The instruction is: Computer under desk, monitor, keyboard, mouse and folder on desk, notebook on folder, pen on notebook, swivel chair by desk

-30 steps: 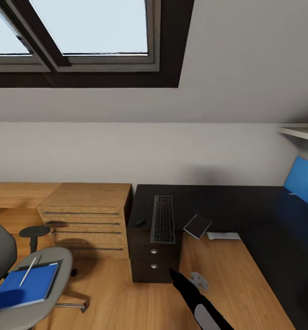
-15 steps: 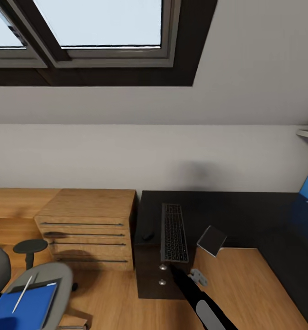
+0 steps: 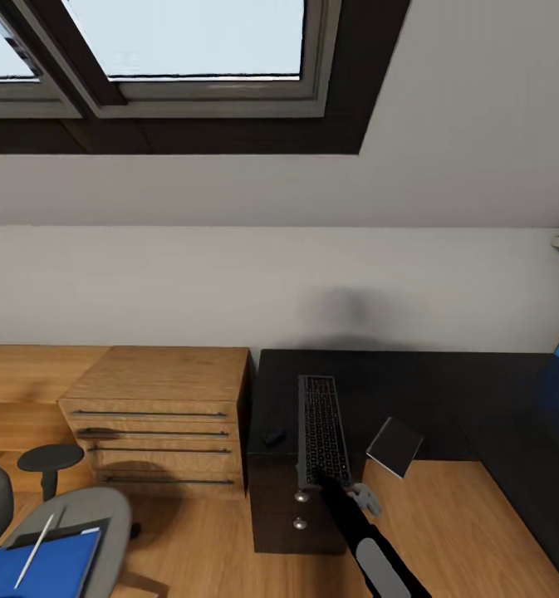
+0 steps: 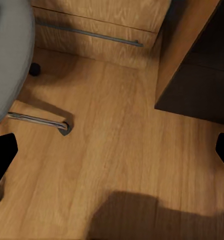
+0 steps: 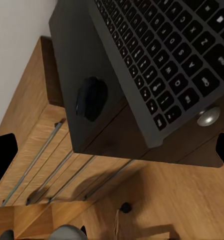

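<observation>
Bedroom desk under a skylight: keyboard overhanging its near edge, mouse just beside. Right gripper spread open near keyboard, left gripper likewise open. Folder left on swivel chair, unstacked.

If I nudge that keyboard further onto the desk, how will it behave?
The keyboard looks slim and rigid, so it should slide as one piece on the glossy desk. Its near end overhangs the edge above the drawers, so downward pressure there might tip it. An off-centre push could pivot it toward the mouse.
</observation>
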Controlling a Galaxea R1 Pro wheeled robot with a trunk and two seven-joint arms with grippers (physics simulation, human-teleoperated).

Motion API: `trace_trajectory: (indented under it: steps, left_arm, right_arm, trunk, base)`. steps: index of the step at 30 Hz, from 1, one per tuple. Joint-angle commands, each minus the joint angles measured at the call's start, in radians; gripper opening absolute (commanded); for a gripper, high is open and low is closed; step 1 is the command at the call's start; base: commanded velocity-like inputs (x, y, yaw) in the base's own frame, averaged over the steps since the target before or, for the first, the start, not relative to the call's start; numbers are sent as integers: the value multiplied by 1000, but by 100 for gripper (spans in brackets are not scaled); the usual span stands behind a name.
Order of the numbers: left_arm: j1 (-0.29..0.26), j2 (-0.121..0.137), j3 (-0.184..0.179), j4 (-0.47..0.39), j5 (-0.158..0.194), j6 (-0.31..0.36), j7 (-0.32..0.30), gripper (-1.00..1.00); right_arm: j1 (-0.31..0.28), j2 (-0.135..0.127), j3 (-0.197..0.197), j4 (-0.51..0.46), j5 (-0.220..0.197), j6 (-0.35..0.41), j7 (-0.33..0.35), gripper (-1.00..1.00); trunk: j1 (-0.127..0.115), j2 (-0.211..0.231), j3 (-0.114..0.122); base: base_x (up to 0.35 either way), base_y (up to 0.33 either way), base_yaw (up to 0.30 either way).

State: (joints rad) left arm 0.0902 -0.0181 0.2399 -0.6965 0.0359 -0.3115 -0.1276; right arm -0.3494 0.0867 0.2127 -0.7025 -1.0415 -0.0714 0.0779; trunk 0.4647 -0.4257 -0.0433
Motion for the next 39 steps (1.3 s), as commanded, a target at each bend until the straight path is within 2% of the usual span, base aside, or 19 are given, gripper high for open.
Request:
trace_trajectory:
  steps: [1, 6, 14, 18, 20, 21, 22, 23, 24, 25, 26, 28, 29, 32, 35, 36, 38, 39]
  left_arm:
    - [0, -1, 5, -5, 10, 1, -9, 100]
    - [0, -2, 6, -18, 29, 3, -9, 100]
    - [0, -1, 4, -61, 31, 5, -13, 100]
    - [1, -11, 5, -126, 34, 10, -12, 100]
    - [2, -21, 5, -182, 38, 54, -12, 100]
    - [8, -30, 5, -241, 41, 124, -12, 100]
    - [22, -42, 5, -316, 43, 224, -12, 100]
    - [31, -48, 5, -359, 44, 281, -11, 100]
    - [50, -60, 5, -449, 45, 402, -11, 100]
    - [58, -65, 5, -494, 45, 461, -11, 100]
    - [71, -72, 5, -579, 46, 574, -11, 100]
    - [79, -76, 5, -652, 47, 671, -11, 100]
    - [84, -79, 4, -715, 48, 752, -11, 100]
    - [90, -84, 3, -802, 49, 862, -11, 100]
    - [92, -86, 3, -834, 52, 911, -11, 100]
    - [93, -86, 3, -828, 54, 921, -10, 100]
    - [94, -84, 4, -770, 55, 926, -13, 100]
    - [94, -83, 5, -761, 55, 923, -13, 100]
  right_arm:
    - [-1, 0, 3, 2, -11, -7, 3, 100]
    - [-1, 0, -1, 3, -11, -9, 3, 100]
    - [-1, -1, -3, 14, -10, -16, 1, 100]
    - [-1, 0, -2, 17, -9, -70, 2, 100]
    - [-1, 0, -1, 25, -9, -107, 2, 100]
    - [-1, 1, -1, 35, -9, -135, 2, 100]
    - [-1, 1, -1, 45, -9, -164, 2, 100]
    - [-1, 1, -1, 49, -9, -179, 2, 100]
    - [-1, 0, -1, 56, -9, -206, 1, 100]
    - [-1, 0, -1, 58, -9, -218, 1, 100]
    - [-1, 0, -1, 61, -10, -235, 1, 100]
    - [-1, 0, -1, 64, -11, -245, 1, 100]
    - [-1, 1, -1, 65, -12, -252, 1, 100]
    - [-1, 1, -1, 66, -15, -258, 2, 100]
    - [-1, 2, -2, 68, -33, -261, 2, 100]
    - [-1, 2, -2, 68, -52, -262, 2, 100]
    - [-1, 2, -2, 70, -128, -262, 2, 100]
    - [-1, 2, -2, 72, -146, -262, 3, 100]
  trunk:
    - [5, -9, -5]
    - [24, -44, -21]
    - [54, -100, -46]
    - [70, -128, -58]
    - [77, -142, -65]
    - [81, -149, -68]
    - [85, -156, -71]
    - [89, -163, -74]
    - [93, -170, -77]
    - [97, -177, -80]
    - [100, -184, -84]
    - [108, -198, -90]
    - [112, -205, -93]
    - [123, -226, -102]
    - [135, -247, -112]
    - [139, -254, -115]
    - [146, -268, -121]
    - [150, -275, -124]
  base:
    - [1, 1, 0]
    - [0, 0, 0]
    - [0, 0, 0]
    - [0, 0, 0]
    - [0, 0, 0]
    - [0, 0, 0]
    - [0, 0, 0]
    - [0, 0, 0]
    - [0, 0, 0]
    - [0, 0, 0]
    - [0, 0, 0]
    - [0, 0, 0]
    - [0, 0, 0]
    - [0, 0, 0]
    - [0, 0, 0]
    - [0, 0, 0]
    - [0, 0, 0]
    - [0, 0, 0]
